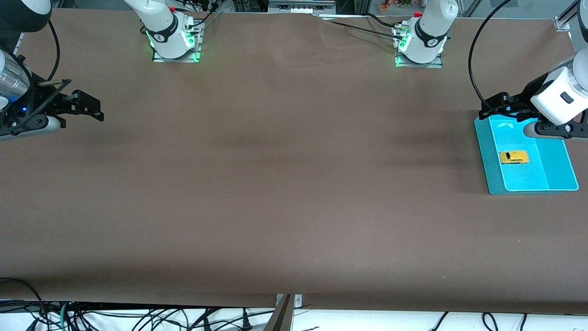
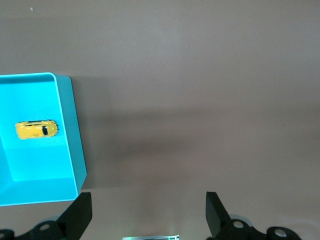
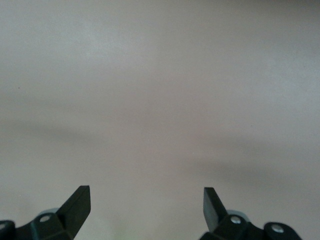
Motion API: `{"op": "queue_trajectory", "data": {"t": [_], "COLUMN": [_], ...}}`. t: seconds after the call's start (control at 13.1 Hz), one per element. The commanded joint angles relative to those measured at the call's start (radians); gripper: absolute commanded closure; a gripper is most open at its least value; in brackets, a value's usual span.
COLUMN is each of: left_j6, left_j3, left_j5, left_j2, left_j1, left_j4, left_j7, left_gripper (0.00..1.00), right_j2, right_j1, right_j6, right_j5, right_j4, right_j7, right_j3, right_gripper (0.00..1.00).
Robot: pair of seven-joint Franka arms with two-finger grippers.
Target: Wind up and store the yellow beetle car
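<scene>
Brown table [image 1: 275, 184] all around, bare cloth under both arms. Yellow car [image 1: 513, 157] lying in the cyan tray [image 1: 487, 156] at the left arm's end, close up against the wall facing mid-table, untouched. Looks already stored, though whether wound cannot be told. If still to be wound: come straight down over the car, pinch across its narrow sides, keep fingers off the tray wall. Left gripper [image 1: 498, 105] hovering high over bare table beside the tray, toward the bases, fingers spread, empty, pointing almost straight down. Right gripper [image 1: 89, 108] waiting above bare table at the right arm's end, fingers likewise spread, holding nothing.
</scene>
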Motion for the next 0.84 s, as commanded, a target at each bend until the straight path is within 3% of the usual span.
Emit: {"op": "queue_trajectory", "data": {"t": [0.0, 0.76], "left_j6": [-0.024, -0.024], "left_j3": [-0.002, -0.003], "left_j5": [0.023, 0.023], "left_j2": [0.023, 0.037], "left_j1": [-0.001, -0.002], "left_j4": [0.039, 0.051], "left_j7": [-0.010, -0.010], "left_gripper": [0.00, 0.00], "right_j2": [0.008, 0.008], "right_j1": [0.007, 0.005], "right_j6": [-0.017, -0.019], "right_j5": [-0.012, -0.012], "right_j4": [0.023, 0.020], "right_j7": [0.007, 0.006], "right_j3": [-0.002, -0.003], "right_gripper": [0.00, 0.00]}}
